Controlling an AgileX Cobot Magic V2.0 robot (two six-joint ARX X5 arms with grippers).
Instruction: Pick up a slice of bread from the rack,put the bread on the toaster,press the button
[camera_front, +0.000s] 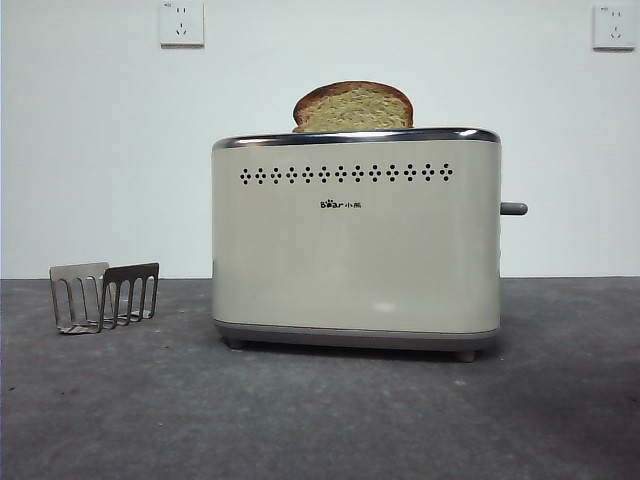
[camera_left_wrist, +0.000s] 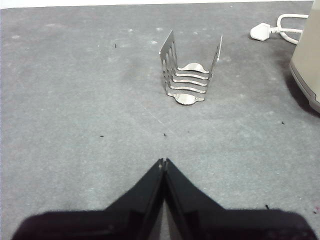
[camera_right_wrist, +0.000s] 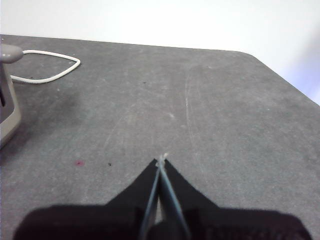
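Observation:
The slice of bread (camera_front: 353, 107) stands upright in the top slot of the cream toaster (camera_front: 356, 240), its rounded brown crust sticking out above the chrome rim. The dark-grey button (camera_front: 513, 209) juts from the toaster's right end. The empty metal rack (camera_front: 104, 296) sits on the table left of the toaster; the left wrist view shows the rack (camera_left_wrist: 189, 75) ahead of my left gripper (camera_left_wrist: 163, 162), which is shut on nothing. My right gripper (camera_right_wrist: 161, 161) is shut too, over bare table, with the toaster's corner (camera_right_wrist: 7, 112) and the button (camera_right_wrist: 10, 53) at that view's edge.
A white power cord (camera_right_wrist: 47, 65) loops on the table behind the toaster, with its plug (camera_left_wrist: 262, 31) lying near the toaster's side (camera_left_wrist: 307, 60). Two white wall sockets (camera_front: 181, 23) hang on the back wall. The table's far corner (camera_right_wrist: 250, 55) curves off beyond the right gripper.

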